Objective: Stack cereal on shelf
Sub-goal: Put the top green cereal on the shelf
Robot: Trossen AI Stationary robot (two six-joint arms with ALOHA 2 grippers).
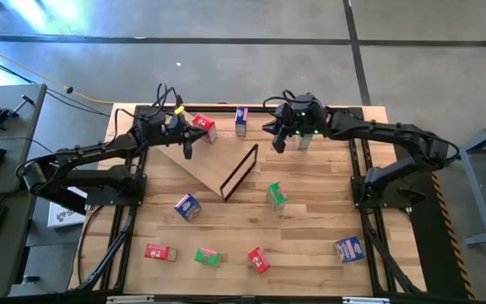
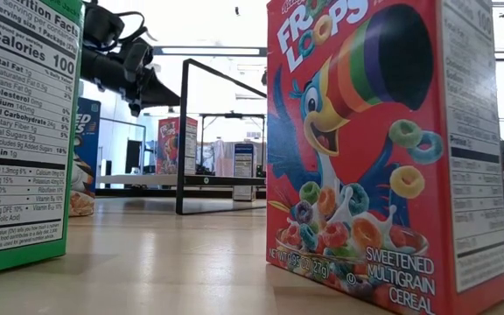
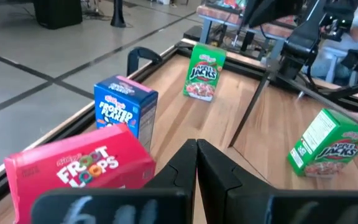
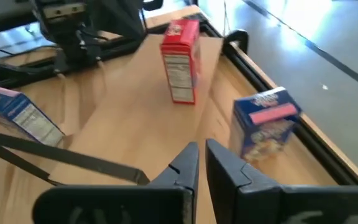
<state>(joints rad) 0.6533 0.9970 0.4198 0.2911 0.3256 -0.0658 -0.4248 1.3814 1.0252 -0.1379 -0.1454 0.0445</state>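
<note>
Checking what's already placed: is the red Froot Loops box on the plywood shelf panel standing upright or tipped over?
Upright. The red Froot Loops box stands on its narrow end on the shelf panel, taller than wide, nutrition side facing the right wrist camera.

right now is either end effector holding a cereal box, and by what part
Nothing is held. The left end effector and the right end effector are both shut and empty, the left above the shelf's far end, the right above the table beside the shelf.

We count 9 cereal boxes in the high view: 3 red point(image 1: 203, 127), 3 green point(image 1: 276, 195) and 3 blue point(image 1: 187, 205). We also see 1 shelf point(image 1: 212, 162) and 2 arms point(image 1: 83, 156).
</note>
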